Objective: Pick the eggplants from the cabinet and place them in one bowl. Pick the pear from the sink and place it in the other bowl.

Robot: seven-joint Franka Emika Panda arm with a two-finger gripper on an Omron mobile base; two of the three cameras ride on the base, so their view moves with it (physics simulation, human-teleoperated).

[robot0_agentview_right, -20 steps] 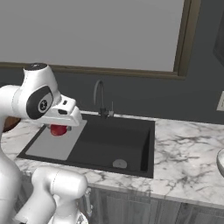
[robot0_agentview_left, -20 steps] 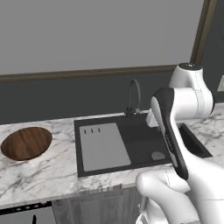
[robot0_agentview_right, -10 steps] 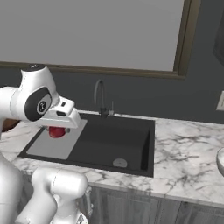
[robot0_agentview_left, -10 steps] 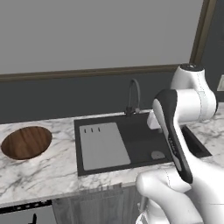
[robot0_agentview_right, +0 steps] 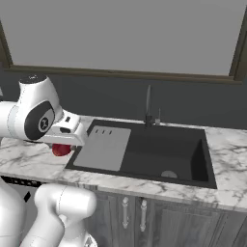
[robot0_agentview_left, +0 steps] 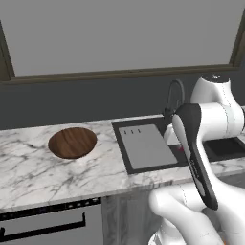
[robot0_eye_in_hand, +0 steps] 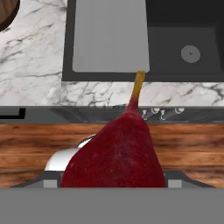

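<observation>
**Above the counter edge: red pear held off the sink**

Beneath the hand, in the right base view, the pear (robot0_agentview_right: 61, 149) hangs under the gripper (robot0_agentview_right: 65, 144), over the marble counter (robot0_agentview_right: 29, 154) just left of the sink (robot0_agentview_right: 159, 149). Gripper state: grasping the pear, seen close in the hand view as a dark red body with a yellow-brown stem (robot0_eye_in_hand: 116, 157); the fingertips themselves are only partly hidden by the fruit.

Sink: black rectangular basin, grey ribbed drainboard (robot0_agentview_right: 103, 147) on its left part, round grey drain (robot0_agentview_right: 169, 174) on the basin floor, dark arched faucet (robot0_agentview_right: 148, 103) at the back rim.

Other bowl (robot0_agentview_left: 72, 142): shallow, dark brown wood grain, resting on the marble counter well left of the sink in the left base view; its rim just enters the top left corner of the hand view.

Surroundings: grey window (robot0_agentview_left: 119, 36) with dark frame behind the counter; cabinet doors with pale handles (robot0_agentview_right: 134, 214) below the sink; dark oven handle (robot0_agentview_left: 43, 229) under the counter at left
</observation>
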